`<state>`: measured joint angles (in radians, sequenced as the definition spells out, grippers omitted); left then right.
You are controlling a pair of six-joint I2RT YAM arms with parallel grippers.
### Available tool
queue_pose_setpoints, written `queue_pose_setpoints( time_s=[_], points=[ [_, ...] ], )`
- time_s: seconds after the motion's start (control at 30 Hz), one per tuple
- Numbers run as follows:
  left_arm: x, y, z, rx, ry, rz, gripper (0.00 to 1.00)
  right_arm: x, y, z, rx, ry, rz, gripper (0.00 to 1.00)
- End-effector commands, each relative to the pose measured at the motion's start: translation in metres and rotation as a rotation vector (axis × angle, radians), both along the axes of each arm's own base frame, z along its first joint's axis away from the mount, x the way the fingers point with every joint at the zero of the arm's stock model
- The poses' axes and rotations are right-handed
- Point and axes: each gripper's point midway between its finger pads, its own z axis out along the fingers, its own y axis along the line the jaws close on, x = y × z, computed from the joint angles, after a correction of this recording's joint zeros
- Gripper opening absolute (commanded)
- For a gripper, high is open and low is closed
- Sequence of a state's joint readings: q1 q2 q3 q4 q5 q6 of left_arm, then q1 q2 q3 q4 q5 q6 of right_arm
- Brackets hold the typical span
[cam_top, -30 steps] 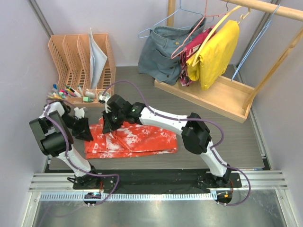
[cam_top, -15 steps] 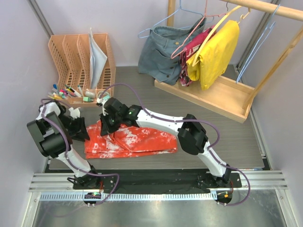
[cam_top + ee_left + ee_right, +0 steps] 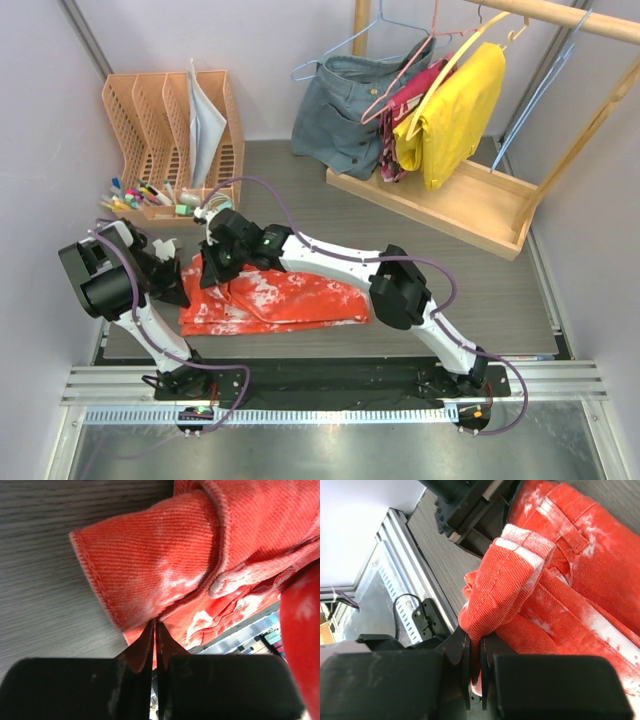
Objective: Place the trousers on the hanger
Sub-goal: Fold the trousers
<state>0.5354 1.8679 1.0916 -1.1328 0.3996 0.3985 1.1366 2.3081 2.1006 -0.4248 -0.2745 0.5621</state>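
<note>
The red-orange trousers (image 3: 285,297) with white splotches lie folded on the table in front of the arms. My left gripper (image 3: 180,276) is at their left end; in the left wrist view it (image 3: 154,626) is shut, with a thin edge of the trousers (image 3: 150,570) pinched at the tips. My right gripper (image 3: 212,262) reaches across from the right and is shut (image 3: 475,642) on a bunched fold of the trousers (image 3: 510,585), lifted slightly. The light-blue hanger (image 3: 541,86) hangs empty on the wooden rail at the far right.
A wooden rack (image 3: 450,205) at the back right carries a grey-blue denim garment (image 3: 350,110), a pink hanger (image 3: 405,70) and a yellow garment (image 3: 455,115). An orange file holder (image 3: 170,120) and a tray of pens (image 3: 150,197) stand at the back left.
The right gripper has pulled its fold of the trousers leftward, bunching the left end. The left gripper has shifted slightly and closed on the fabric's edge.
</note>
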Motion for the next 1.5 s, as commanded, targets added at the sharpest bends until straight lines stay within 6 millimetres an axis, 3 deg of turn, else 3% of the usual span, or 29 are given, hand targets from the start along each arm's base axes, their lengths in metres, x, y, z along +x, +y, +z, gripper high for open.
queue_pose_setpoints(
  time_s=[0.0, 0.07, 0.1, 0.13, 0.17, 0.23, 0.27, 0.43, 0.47, 0.53, 0.57, 0.67, 0.73, 0.77, 0.8, 0.83, 0.97, 1.0, 1.03, 1.07, 1.1, 1.13, 1.17, 1.47],
  points=[
    [0.003, 0.0, 0.005, 0.001, -0.03, 0.003, 0.02, -0.002, 0.022, 0.02, 0.091, -0.014, 0.003, 0.01],
    [0.004, 0.0, 0.006, 0.003, -0.039, 0.004, 0.02, 0.003, 0.027, 0.023, 0.105, -0.035, -0.003, 0.01],
    [0.005, 0.0, 0.008, 0.002, -0.046, 0.007, 0.07, 0.003, 0.029, 0.023, 0.109, -0.036, -0.003, 0.05],
    [0.006, 0.0, 0.013, -0.001, -0.058, 0.011, 0.12, 0.006, 0.031, 0.026, 0.12, -0.045, -0.004, 0.19],
    [0.007, 0.0, 0.016, -0.004, -0.066, 0.017, 0.16, 0.005, 0.033, 0.028, 0.126, -0.047, -0.001, 0.4],
    [0.012, 0.0, 0.03, -0.022, -0.114, 0.04, 0.26, 0.004, 0.034, 0.033, 0.141, -0.048, 0.01, 0.51],
    [0.014, 0.002, 0.035, -0.02, -0.126, 0.044, 0.29, 0.001, 0.035, 0.042, 0.162, -0.05, 0.024, 0.64],
    [0.021, 0.018, 0.069, 0.064, -0.229, 0.054, 0.41, -0.007, 0.032, 0.079, 0.232, -0.085, 0.083, 0.7],
    [0.021, 0.023, 0.074, 0.083, -0.241, 0.068, 0.43, -0.011, 0.029, 0.095, 0.256, -0.114, 0.109, 0.7],
    [0.025, 0.036, 0.085, 0.139, -0.275, 0.085, 0.49, -0.011, 0.019, 0.107, 0.261, -0.147, 0.124, 0.7],
    [0.027, 0.043, 0.093, 0.178, -0.314, 0.1, 0.52, -0.013, 0.009, 0.129, 0.287, -0.188, 0.151, 0.69],
    [0.03, 0.042, 0.113, 0.203, -0.407, 0.062, 0.53, 0.001, -0.021, 0.123, 0.237, -0.191, 0.136, 0.65],
    [0.03, 0.031, 0.122, 0.185, -0.434, 0.011, 0.53, 0.015, -0.057, 0.112, 0.188, -0.177, 0.111, 0.61],
    [0.023, 0.014, 0.127, 0.118, -0.438, -0.046, 0.53, 0.018, -0.069, 0.105, 0.166, -0.171, 0.106, 0.58],
    [0.02, 0.007, 0.127, 0.096, -0.431, -0.081, 0.52, 0.016, -0.09, 0.091, 0.126, -0.176, 0.118, 0.54],
    [0.016, -0.006, 0.125, 0.072, -0.413, -0.138, 0.51, 0.029, -0.109, 0.079, 0.083, -0.167, 0.086, 0.53],
    [-0.011, -0.026, 0.102, 0.039, -0.292, -0.269, 0.51, 0.037, -0.177, 0.036, -0.039, -0.129, 0.043, 0.49],
    [-0.019, -0.029, 0.092, 0.033, -0.255, -0.298, 0.51, 0.03, -0.196, 0.01, -0.095, -0.095, 0.044, 0.48],
    [-0.024, -0.032, 0.087, 0.034, -0.231, -0.33, 0.51, 0.026, -0.209, 0.009, -0.108, -0.103, 0.046, 0.48],
    [-0.028, -0.032, 0.081, 0.038, -0.205, -0.346, 0.51, 0.031, -0.224, 0.001, -0.128, -0.087, 0.02, 0.48],
    [-0.034, -0.029, 0.072, 0.056, -0.167, -0.36, 0.51, 0.023, -0.24, -0.022, -0.171, -0.042, 0.015, 0.47],
    [-0.031, -0.024, 0.063, 0.074, -0.142, -0.349, 0.51, 0.022, -0.25, -0.024, -0.176, -0.039, 0.005, 0.48],
    [-0.031, -0.021, 0.057, 0.082, -0.118, -0.348, 0.51, 0.019, -0.266, -0.042, -0.212, 0.0, -0.014, 0.48],
    [-0.009, 0.003, 0.023, 0.179, -0.015, -0.396, 0.52, 0.001, -0.332, -0.132, -0.428, 0.31, -0.062, 0.52]
  ],
)
